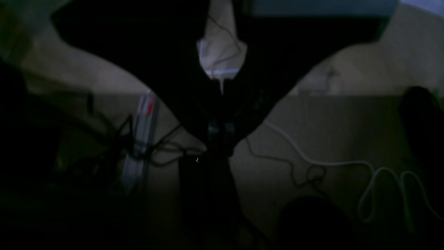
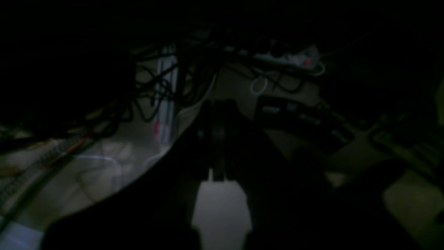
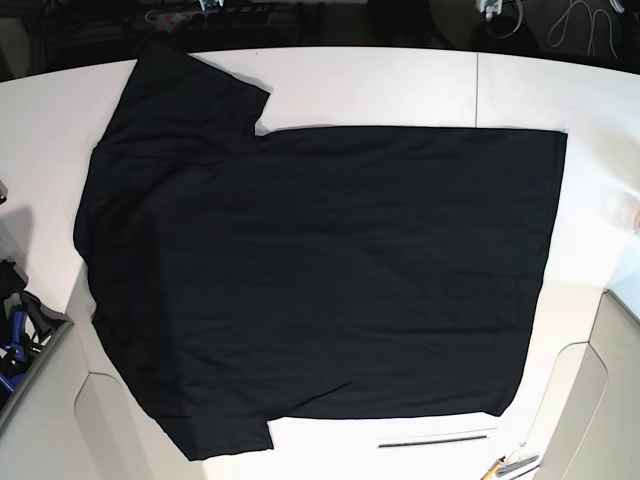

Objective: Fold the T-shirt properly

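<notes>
The black T-shirt (image 3: 320, 280) lies spread flat on the white table (image 3: 400, 90), plain side up. Its hem is at the right and its two short sleeves (image 3: 190, 90) are at the left. Neither arm shows in the base view. In the dark left wrist view, my left gripper (image 1: 220, 133) is shut with nothing in it, above a floor strewn with cables. The right wrist view is just as dark. There my right gripper (image 2: 218, 135) is also shut and empty, away from the shirt.
Tangled black cables (image 1: 138, 146) and a white cable (image 1: 347, 163) lie on the floor under the left gripper. A power strip (image 2: 295, 57) and more cables lie beneath the right one. Pens (image 3: 510, 465) rest at the table's front edge, and blue gear (image 3: 15, 340) sits at its left.
</notes>
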Tool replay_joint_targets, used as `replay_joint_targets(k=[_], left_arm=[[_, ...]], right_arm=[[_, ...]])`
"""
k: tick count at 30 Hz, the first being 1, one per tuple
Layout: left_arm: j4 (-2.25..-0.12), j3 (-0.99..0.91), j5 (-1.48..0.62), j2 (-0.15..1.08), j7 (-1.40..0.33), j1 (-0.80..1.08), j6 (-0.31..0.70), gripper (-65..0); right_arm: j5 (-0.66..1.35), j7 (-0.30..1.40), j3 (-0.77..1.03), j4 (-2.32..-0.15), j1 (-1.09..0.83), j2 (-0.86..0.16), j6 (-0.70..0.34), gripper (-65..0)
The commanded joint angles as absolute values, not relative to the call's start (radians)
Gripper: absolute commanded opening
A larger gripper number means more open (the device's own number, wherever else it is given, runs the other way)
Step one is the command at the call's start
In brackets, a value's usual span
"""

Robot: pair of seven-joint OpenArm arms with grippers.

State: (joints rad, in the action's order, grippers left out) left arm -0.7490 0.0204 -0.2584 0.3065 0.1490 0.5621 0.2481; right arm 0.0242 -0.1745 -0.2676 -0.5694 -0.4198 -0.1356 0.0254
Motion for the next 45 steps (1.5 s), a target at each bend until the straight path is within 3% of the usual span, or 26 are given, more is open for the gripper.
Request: replay_joint_targets(k=[1,4,10,12,18,21,24,27,35,39,42,45], left_arm=[[-0.811,0.019,-0.281,0.344,0.15,0.618,0.285,-65.0],[-0.998,0.019,-0.361,0.426,0.106,0.754,0.357,-65.0],[-1.387,-0.018,-0.447,0.553,0.005,1.02,0.366,-65.0],[-1.508,-0.065,-0.469,0.568,-0.033,1.101,0.421,-65.0],[-1.805,-0.276,-0.673,0.571,-0.187,1.248,0.685,-65.0],[-1.885,-0.377,-0.814,0.569,-0.255,1.244,0.698,-65.0],[-1.917,-0.447,-0.925,0.565,-0.305,1.217,0.698,-65.0],[-1.917,-0.478,-0.987,0.564,-0.382,1.159,0.698,-65.0],[-1.917,-0.485,-1.022,0.49,-0.497,1.005,0.698,-65.0],[-1.917,-0.485,-1.066,0.429,-0.551,0.957,0.698,-65.0],[-1.917,-0.485,-1.097,0.412,-0.585,0.923,0.698,-65.0],[-1.917,-0.485,-1.096,0.413,-0.585,0.896,0.698,-65.0]], right_arm=[[0.028,-0.187,-0.266,-0.619,-0.474,-0.161,0.022,-65.0],[0.081,-0.186,-0.266,-0.791,-0.609,-0.229,0.022,-65.0],[0.116,-0.178,-0.264,-1.232,-0.933,-0.399,0.023,-65.0],[0.116,-0.159,-0.247,-1.398,-1.051,-0.442,0.023,-65.0],[0.128,-0.126,-0.118,-1.869,-1.309,-0.471,0.017,-65.0],[0.228,-0.063,-0.047,-2.027,-1.309,-0.468,0.01,-65.0],[0.33,-0.056,0.031,-2.12,-1.294,-0.435,0.007,-65.0],[0.406,-0.025,0.105,-2.158,-1.204,-0.369,-0.071,-65.0],[0.554,0.074,0.252,-2.083,-0.95,-0.094,-0.179,-65.0],[0.607,0.115,0.357,-2.055,-0.867,-0.014,-0.21,-65.0],[0.565,0.118,0.425,-2.056,-0.81,0.01,-0.21,-65.0],[0.4,0.118,0.455,-2.056,-0.765,0.014,-0.21,-65.0]])
